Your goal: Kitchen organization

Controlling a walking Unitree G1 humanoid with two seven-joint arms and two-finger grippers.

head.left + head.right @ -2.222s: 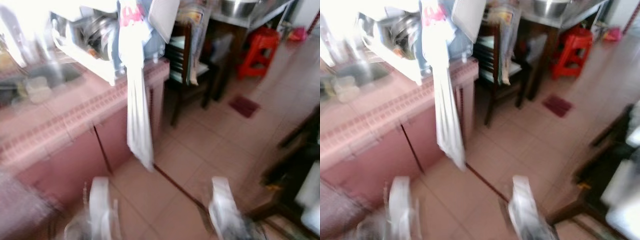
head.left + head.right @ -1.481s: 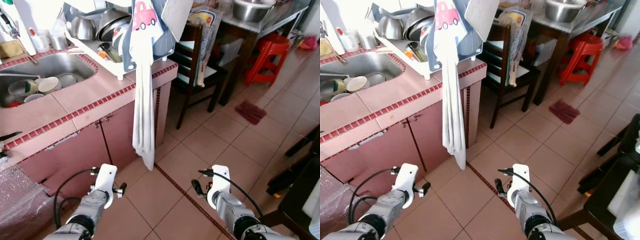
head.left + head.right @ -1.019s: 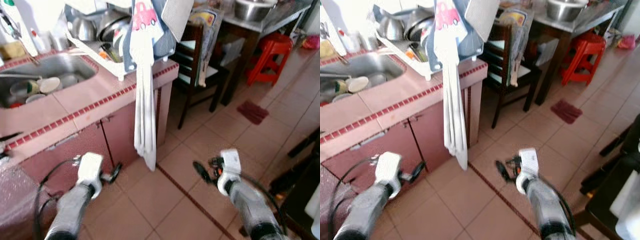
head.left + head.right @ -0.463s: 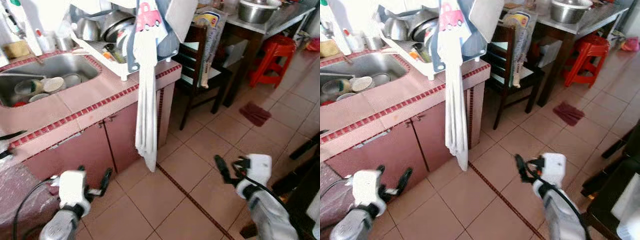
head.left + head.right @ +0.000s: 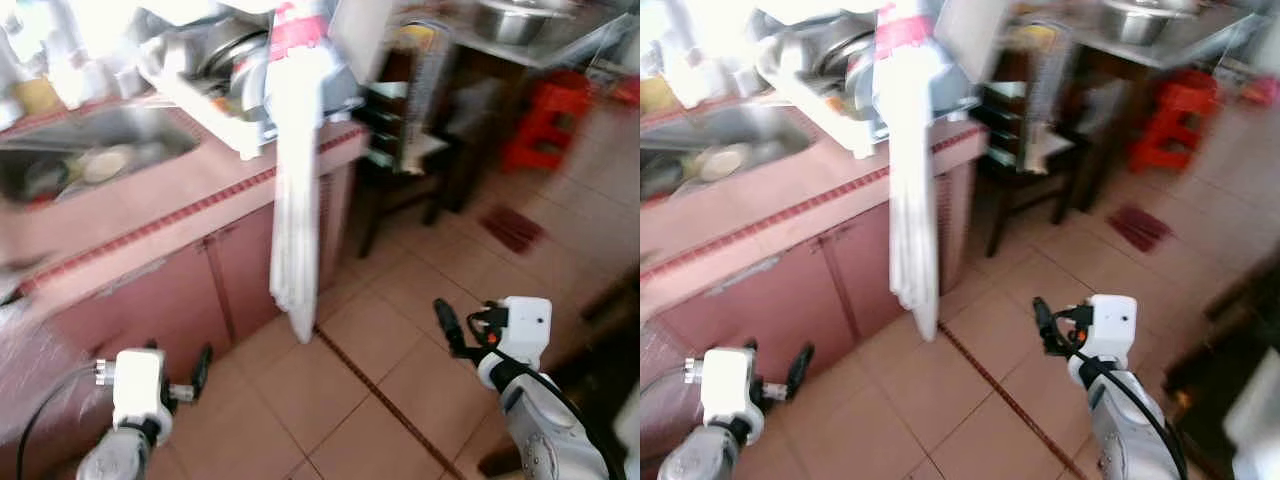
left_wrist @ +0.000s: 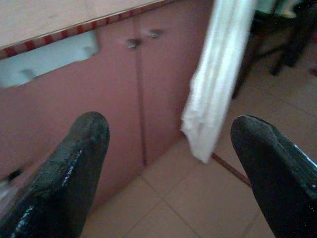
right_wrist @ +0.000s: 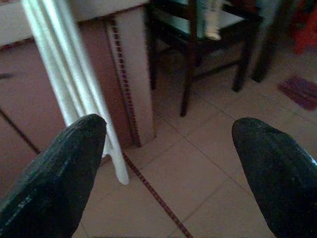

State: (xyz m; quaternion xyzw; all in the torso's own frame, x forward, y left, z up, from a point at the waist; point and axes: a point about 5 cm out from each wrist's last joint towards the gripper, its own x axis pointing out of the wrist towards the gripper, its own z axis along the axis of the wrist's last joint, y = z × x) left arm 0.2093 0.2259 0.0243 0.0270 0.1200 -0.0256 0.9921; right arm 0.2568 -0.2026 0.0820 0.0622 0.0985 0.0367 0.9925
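**Both grippers raised before the counter, jaws apart**

The left gripper point(image 5: 200, 368) was held low in front of the pink cabinet doors point(image 5: 190, 290), its two black fingers point(image 6: 64, 178) spread wide with nothing between them. The right gripper point(image 5: 445, 325) was held over the tiled floor point(image 5: 390, 370), near the right end of the counter point(image 5: 150, 215); its fingers point(image 7: 277, 173) were likewise spread wide and empty.

A white towel point(image 5: 297, 200) hung from the dish rack point(image 5: 215, 85) over the counter's front edge, near its right corner, its lower end just above the floor. The rack stood on the counter's right end and held metal pots and dishes; details were blurred. The sink point(image 5: 90, 160), to the left of the rack, held several bowls.

A dark wooden chair point(image 5: 400, 130) stood just beyond the counter's right end. A red stool point(image 5: 540, 115) and a small dark red mat point(image 5: 512, 225) were farther back on the floor. A metal bowl point(image 5: 510, 20) sat on a table behind the chair
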